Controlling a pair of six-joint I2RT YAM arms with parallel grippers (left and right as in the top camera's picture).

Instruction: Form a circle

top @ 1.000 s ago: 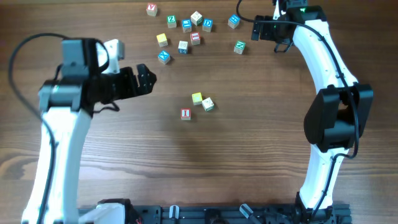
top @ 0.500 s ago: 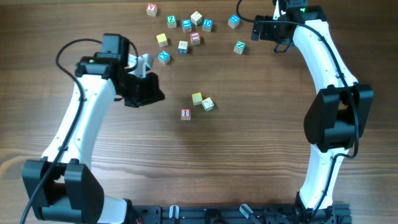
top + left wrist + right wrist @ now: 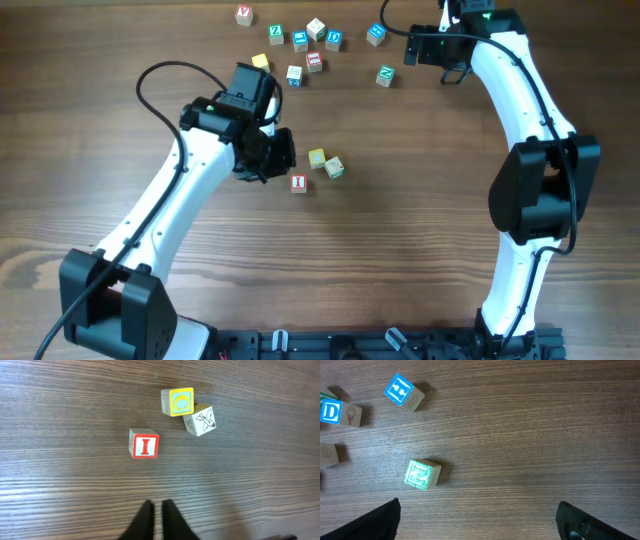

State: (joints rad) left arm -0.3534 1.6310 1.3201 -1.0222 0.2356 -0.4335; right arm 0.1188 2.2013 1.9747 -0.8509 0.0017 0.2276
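Our left gripper (image 3: 157,504) has its fingertips nearly together, nothing between them, at the bottom of the left wrist view, a little below the red I cube (image 3: 145,444). The circle (image 3: 318,160) is barely begun at the centre of the desk (image 3: 400,250): the yellow cube (image 3: 178,401) touches the pale cube (image 3: 200,420), while the I stands apart. We judge the step a nudge: meet the I squarely on its flat side and push slowly toward the pair. The right gripper (image 3: 477,505) hangs spread wide to the right of the green N cube (image 3: 422,475), upper right overhead.
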